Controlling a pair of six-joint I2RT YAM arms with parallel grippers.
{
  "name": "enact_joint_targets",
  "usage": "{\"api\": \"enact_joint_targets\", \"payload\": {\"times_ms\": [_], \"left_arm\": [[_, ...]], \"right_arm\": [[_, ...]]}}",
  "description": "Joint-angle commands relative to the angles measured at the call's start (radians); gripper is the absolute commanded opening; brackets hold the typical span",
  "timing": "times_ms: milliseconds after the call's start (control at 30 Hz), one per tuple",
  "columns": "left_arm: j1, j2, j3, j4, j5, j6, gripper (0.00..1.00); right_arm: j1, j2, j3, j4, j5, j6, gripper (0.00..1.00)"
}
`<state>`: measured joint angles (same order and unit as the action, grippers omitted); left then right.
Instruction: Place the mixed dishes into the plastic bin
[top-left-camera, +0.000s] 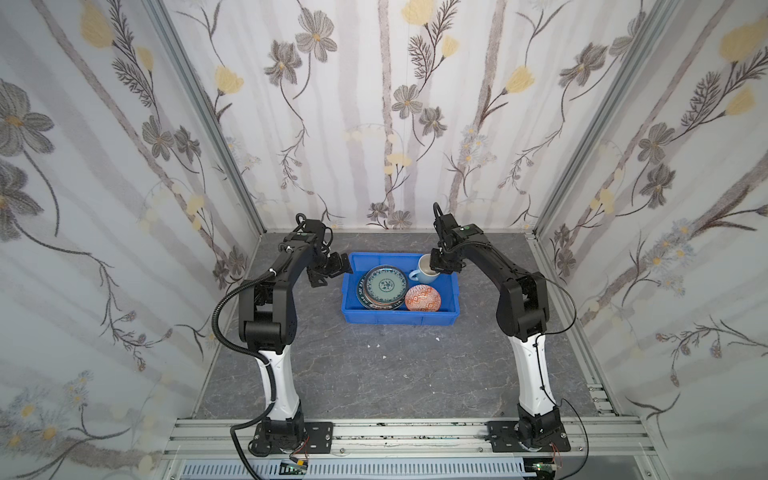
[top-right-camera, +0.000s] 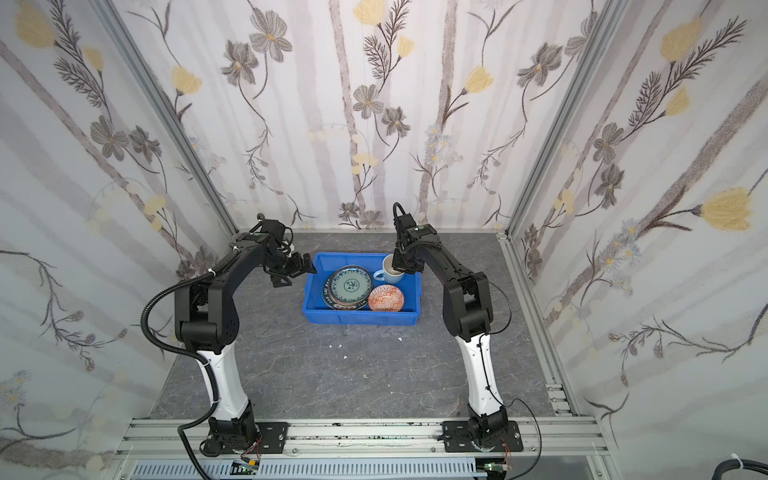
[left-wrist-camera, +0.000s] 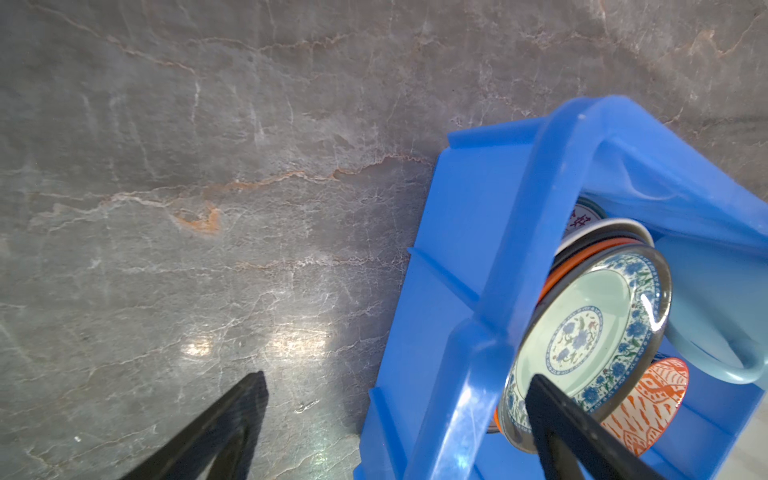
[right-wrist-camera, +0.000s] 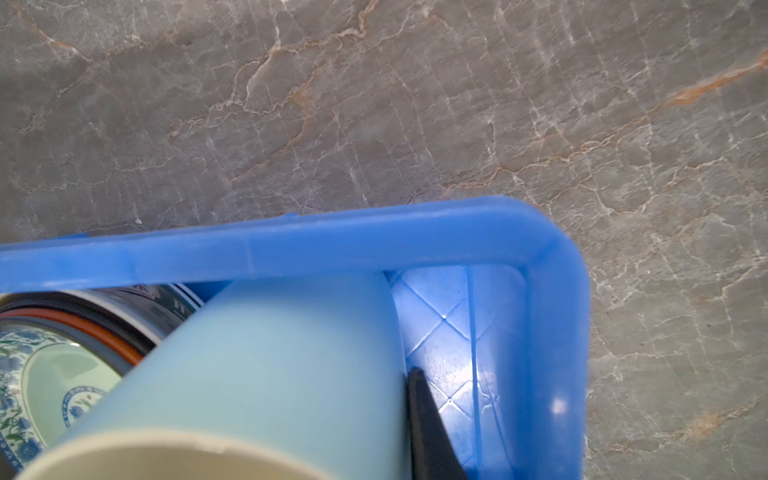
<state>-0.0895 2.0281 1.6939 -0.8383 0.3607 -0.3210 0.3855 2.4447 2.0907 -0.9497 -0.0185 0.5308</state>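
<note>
One black finger (right-wrist-camera: 426, 424) of the right gripper (top-left-camera: 439, 269) lies flat against the outside wall of the pale blue ceramic mug (right-wrist-camera: 270, 353). Its partner is hidden in the right wrist view and seems to sit inside the cream-coloured mouth, so the narrow jaws pinch the mug's wall at the rim. The mug is inside the shallow rectangular bright blue plastic bin (top-left-camera: 399, 318), in its far right corner, with its handle towards the plates. Whether its base rests on the bin's floor cannot be told.

The left gripper (left-wrist-camera: 397, 376) holds nothing, its two black fingers spread wide. In the left wrist view one finger (left-wrist-camera: 573, 432) is over the plates in the bin and the other over the grey marble-patterned tabletop (top-left-camera: 374, 374) outside it. In both top views it is at the bin's far left corner.

The round teal patterned plate (top-left-camera: 384, 285) tops a stack of round plates filling the bin's left half. The left wrist view shows orange, dark and white rims under it. The small round orange-patterned bowl (top-left-camera: 422, 298) sits in the near right part of the bin, just beside the stack and in front of the mug.
</note>
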Motion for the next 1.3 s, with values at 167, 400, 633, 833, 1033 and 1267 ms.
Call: {"api": "enact_joint_targets", "payload": {"times_ms": [167, 400, 633, 833, 1033, 1267], "left_arm": [[0.008, 0.009, 0.009, -0.002, 0.010, 0.010, 1.00], [0.014, 0.016, 0.010, 0.001, 0.018, 0.011, 1.00], [0.016, 0.020, 0.017, 0.005, 0.027, 0.013, 1.00], [0.017, 0.020, 0.029, 0.005, 0.028, 0.011, 1.00], [0.017, 0.004, 0.021, 0.012, 0.047, 0.008, 1.00], [0.019, -0.128, -0.062, 0.058, -0.045, -0.010, 1.00]], "right_arm": [[-0.003, 0.015, 0.014, 0.023, 0.009, 0.012, 0.17], [-0.004, 0.003, 0.016, 0.032, 0.010, 0.014, 0.30], [-0.006, -0.042, 0.020, 0.061, 0.023, 0.004, 0.44], [-0.008, -0.089, 0.032, 0.063, 0.037, -0.008, 0.54], [-0.007, -0.162, 0.028, 0.063, 0.045, -0.051, 0.63], [-0.007, -0.304, -0.076, 0.143, 0.035, -0.135, 0.99]]}}
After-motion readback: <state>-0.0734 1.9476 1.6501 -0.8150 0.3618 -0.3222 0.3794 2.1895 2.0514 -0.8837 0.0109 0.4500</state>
